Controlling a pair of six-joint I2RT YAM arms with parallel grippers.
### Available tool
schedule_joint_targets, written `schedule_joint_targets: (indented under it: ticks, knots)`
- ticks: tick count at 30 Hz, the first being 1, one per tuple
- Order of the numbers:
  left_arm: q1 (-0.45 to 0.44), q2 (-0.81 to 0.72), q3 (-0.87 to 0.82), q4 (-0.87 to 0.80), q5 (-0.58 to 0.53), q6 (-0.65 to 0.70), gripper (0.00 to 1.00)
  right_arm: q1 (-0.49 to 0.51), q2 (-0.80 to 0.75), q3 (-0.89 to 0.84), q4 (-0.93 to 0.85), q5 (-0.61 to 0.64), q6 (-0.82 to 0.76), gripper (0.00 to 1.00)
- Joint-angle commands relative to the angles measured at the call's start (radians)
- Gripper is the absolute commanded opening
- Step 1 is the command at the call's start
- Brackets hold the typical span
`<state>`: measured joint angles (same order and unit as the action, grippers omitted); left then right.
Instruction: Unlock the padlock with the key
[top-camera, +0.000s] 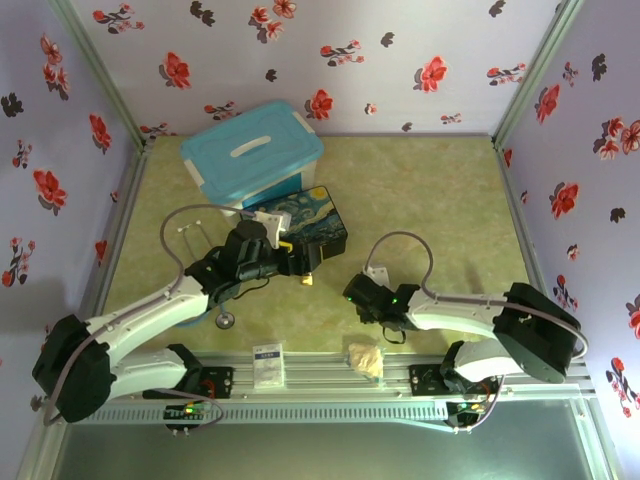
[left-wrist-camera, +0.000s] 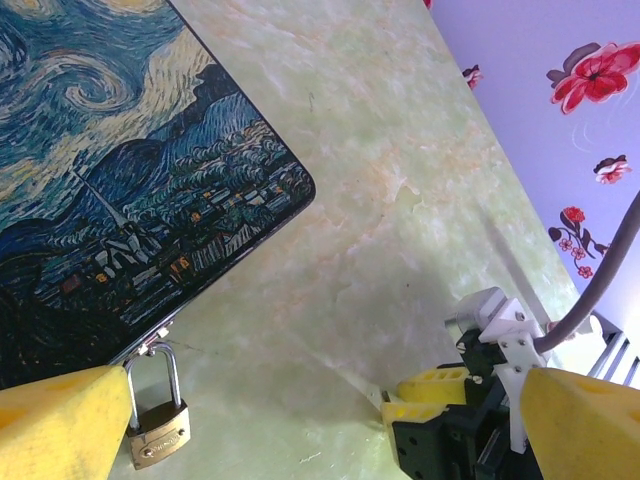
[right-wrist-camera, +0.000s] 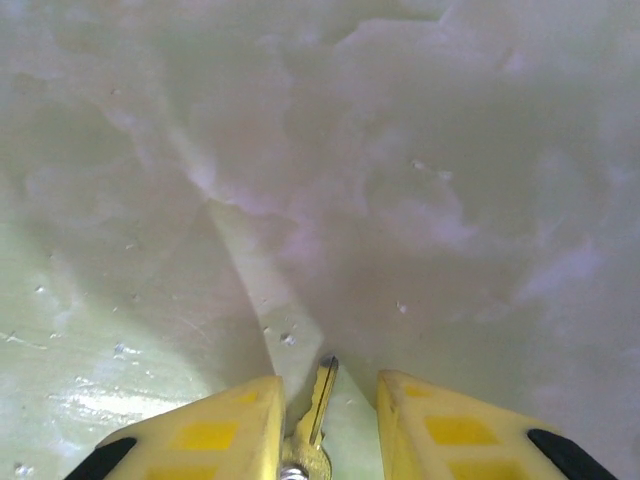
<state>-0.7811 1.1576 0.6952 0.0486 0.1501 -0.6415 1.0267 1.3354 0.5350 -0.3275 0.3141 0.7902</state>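
**Padlock** (left-wrist-camera: 158, 428): brass body with a thin silver shackle, at the lower left of the left wrist view. It hangs upright from the metal latch (left-wrist-camera: 150, 345) on the edge of the starry-night painted box (left-wrist-camera: 120, 170), with the shackle looped through the latch.

**Key** (right-wrist-camera: 320, 400): thin and brass-coloured, at the bottom centre of the right wrist view. The blade points up the frame and the head is cut off by the bottom edge.

**Left gripper** (left-wrist-camera: 325, 400): the jaws stand wide apart and hold nothing. One yellow finger sits in each lower corner of the left wrist view. The padlock is just beside the lower-left finger; whether they touch cannot be told. In the overhead view this claw sits at the near edge of the box, at centre frame.

**Right gripper** (right-wrist-camera: 328, 395): the jaws are parted by a narrow gap with the key inside it. The key lies against the finger at the lower left, and a strip of table shows between it and the other finger. Whether the key is clamped cannot be told. In the overhead view the claw lies right of centre, apart from the box.

**Other items, overhead view:**
- Blue lidded storage bin (top-camera: 255, 155), upper centre-left, just behind the box.
- Stethoscope (top-camera: 228, 320), with its disc at the lower left of centre.
- White packet (top-camera: 267, 365), on the rail at the bottom.
- Crumpled beige wad (top-camera: 365, 358), on the same rail.
- Green marbled table (top-camera: 430, 200).
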Motion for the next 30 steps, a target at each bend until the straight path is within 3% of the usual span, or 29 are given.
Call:
schedule_joint_targets:
  ticks: [1,13,25,30]
  knots:
    - [-0.012,0.015,0.03,0.04,0.008,0.0,1.0,0.027,-0.011,-0.029,-0.047,-0.07,0.047,0.29]
    - [-0.018,0.024,0.026,0.045,0.007,-0.013,1.0,0.082,0.039,-0.038,-0.059,-0.055,0.103,0.25]
    - [-0.026,0.032,0.021,0.063,0.007,-0.026,1.0,0.102,-0.03,-0.083,-0.07,-0.092,0.135,0.28]
    - [-0.027,0.031,0.021,0.062,0.006,-0.029,1.0,0.118,-0.044,-0.08,-0.104,-0.094,0.134,0.34]
